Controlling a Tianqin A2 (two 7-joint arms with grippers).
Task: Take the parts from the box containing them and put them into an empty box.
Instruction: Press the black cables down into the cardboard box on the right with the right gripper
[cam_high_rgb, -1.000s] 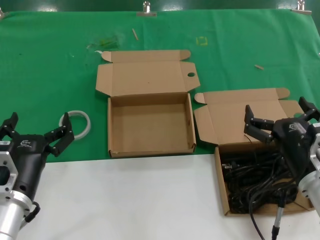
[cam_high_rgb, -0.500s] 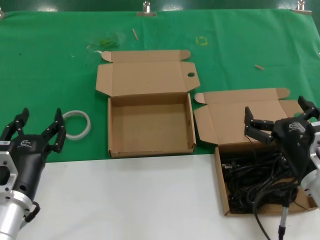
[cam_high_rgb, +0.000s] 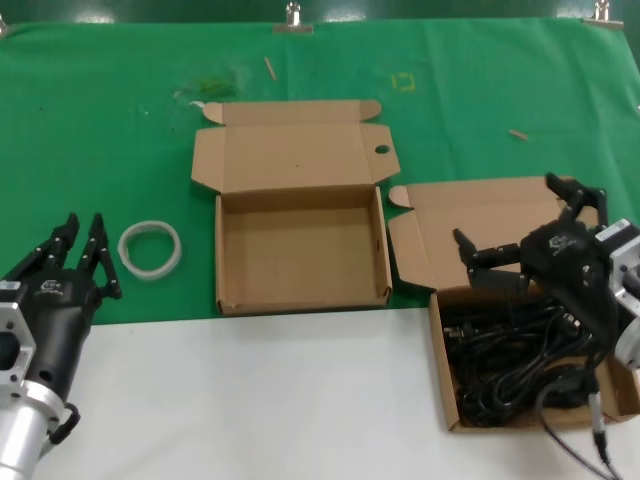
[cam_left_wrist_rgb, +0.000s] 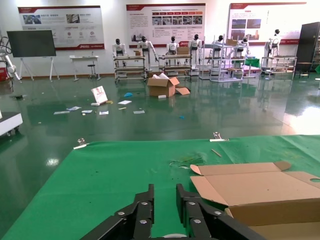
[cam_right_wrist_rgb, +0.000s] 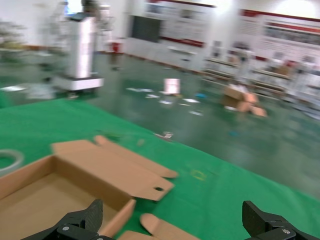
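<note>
The parts (cam_high_rgb: 505, 350) are black cords lying tangled in the cardboard box (cam_high_rgb: 446, 400) at the right, near the table's front. The empty box (cam_high_rgb: 300, 255) stands in the middle on the green cloth with its lid (cam_high_rgb: 290, 155) folded back flat. My right gripper (cam_high_rgb: 513, 214) hangs open and wide over the back edge of the cord box and its lid, holding nothing. In the right wrist view the gripper (cam_right_wrist_rgb: 172, 216) faces the empty box (cam_right_wrist_rgb: 47, 192). My left gripper (cam_high_rgb: 80, 235) is at the front left, nearly shut and empty; the left wrist view shows its fingers (cam_left_wrist_rgb: 145, 210) nearly together.
A white tape ring (cam_high_rgb: 150, 250) lies on the cloth just beyond the left gripper, left of the empty box. The green cloth (cam_high_rgb: 100, 120) covers the far half of the table; the near half is white. Small scraps lie near the cloth's far edge.
The left gripper's fingers went from spread wide to nearly together. The right gripper turned and shifted left over the cord box's lid, still open.
</note>
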